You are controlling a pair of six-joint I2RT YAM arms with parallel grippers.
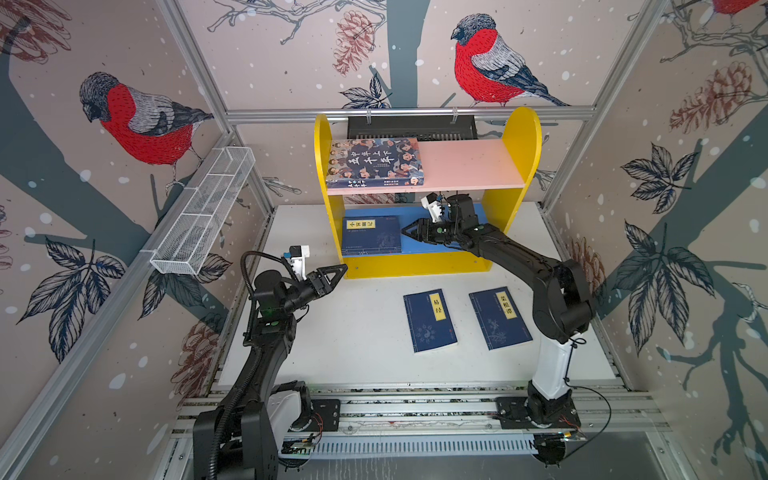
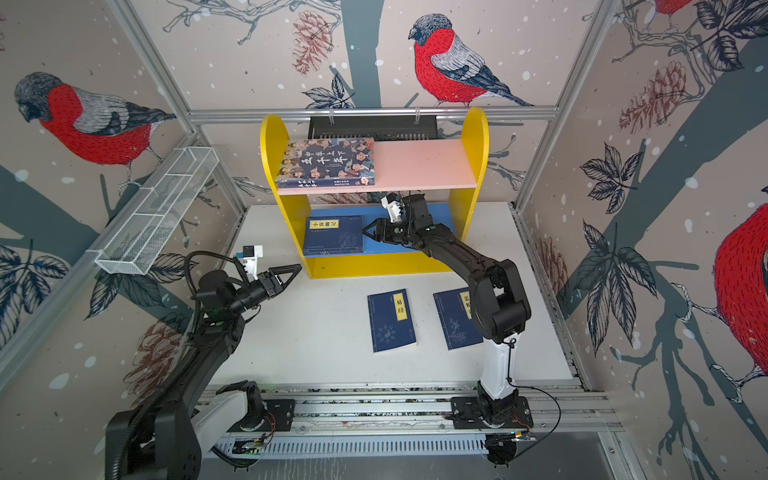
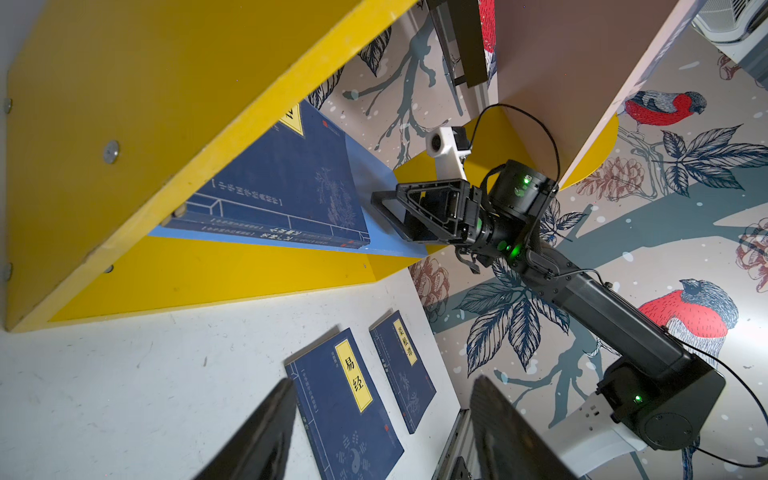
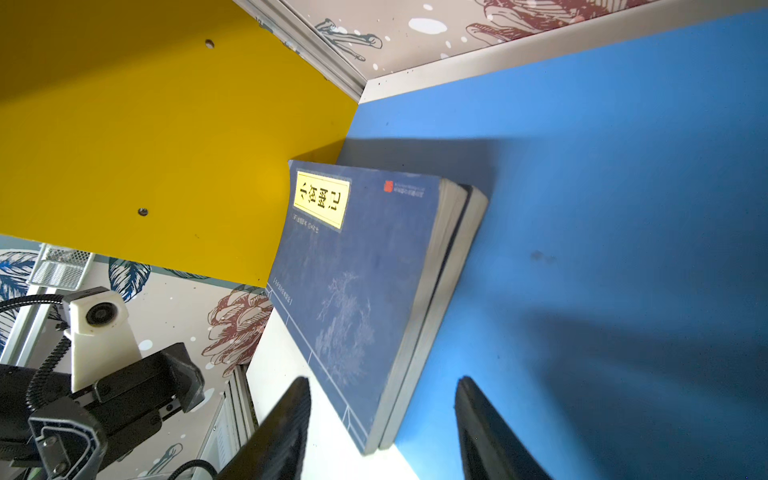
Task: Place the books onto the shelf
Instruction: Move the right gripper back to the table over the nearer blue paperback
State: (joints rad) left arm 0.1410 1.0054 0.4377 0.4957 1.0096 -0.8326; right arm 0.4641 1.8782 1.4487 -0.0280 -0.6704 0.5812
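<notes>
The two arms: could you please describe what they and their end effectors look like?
Both arms are mostly black with a white segment near the base. The left arm carries a ribbed black hose; the right arm trails a thin black cable and shows green lights. The left end effector and right end effector each have black open-framed triangular fingers beside a white camera housing.

Top views look down over the whole table (image 1: 357, 332); wrist views sit close (both catch the shelf (image 4: 124, 124)).

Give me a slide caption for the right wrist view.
Open right gripper facing two stacked navy books lying flat on the shelf's blue board.
</notes>
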